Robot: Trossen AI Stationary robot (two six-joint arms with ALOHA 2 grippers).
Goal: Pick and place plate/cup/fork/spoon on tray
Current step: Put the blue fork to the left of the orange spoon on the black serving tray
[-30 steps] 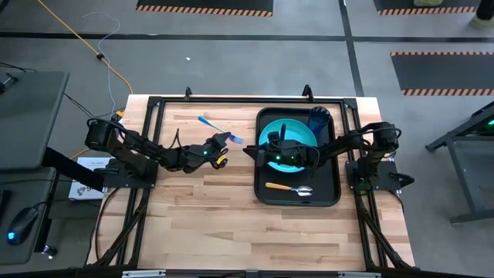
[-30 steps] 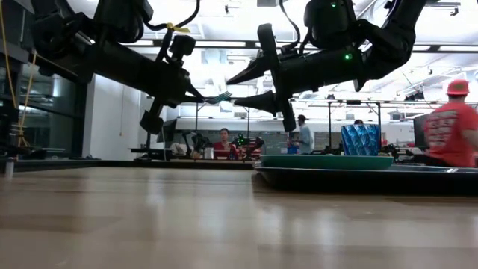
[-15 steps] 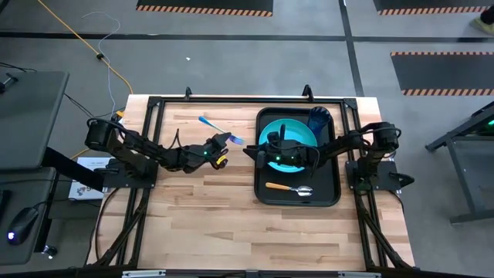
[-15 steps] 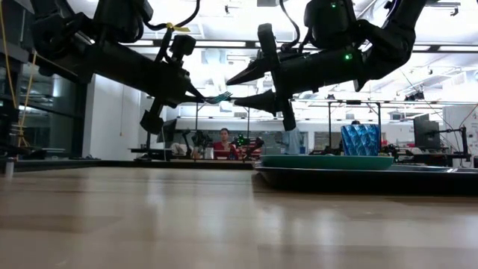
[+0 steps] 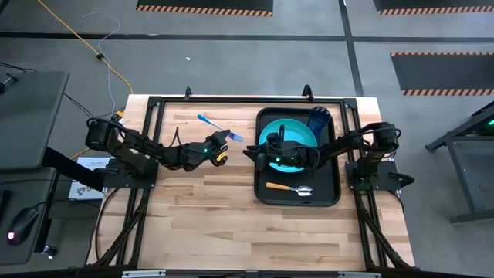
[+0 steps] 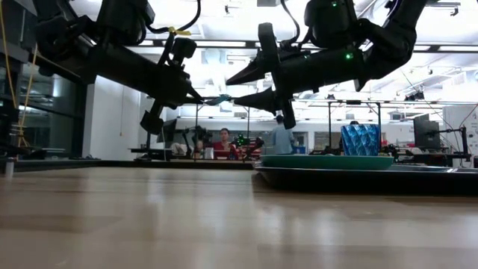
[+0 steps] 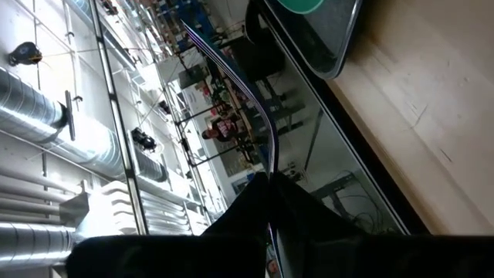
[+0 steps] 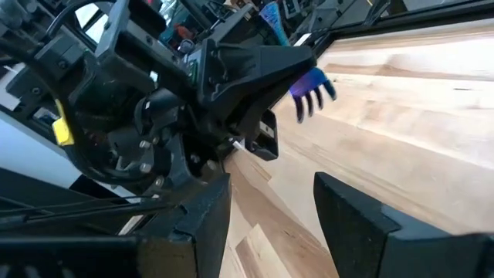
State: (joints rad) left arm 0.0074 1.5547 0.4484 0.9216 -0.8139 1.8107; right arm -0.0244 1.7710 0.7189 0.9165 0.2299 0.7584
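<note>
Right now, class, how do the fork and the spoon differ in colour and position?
The fork is bluish and held in the air by the left claw; the spoon has an orange handle and lies flat in the tray. The fork is outside the tray. Both are slender utensils.

Pale planked wood table [image 5: 201, 208], glossy black tray [image 5: 333, 193], shiny spoon [image 5: 290, 188].

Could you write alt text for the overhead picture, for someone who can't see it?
Seen from above, the left claw holds a blue fork above a wooden table, facing the open right claw. A black tray holds a turquoise plate, blue cup and orange-handled spoon.
</note>
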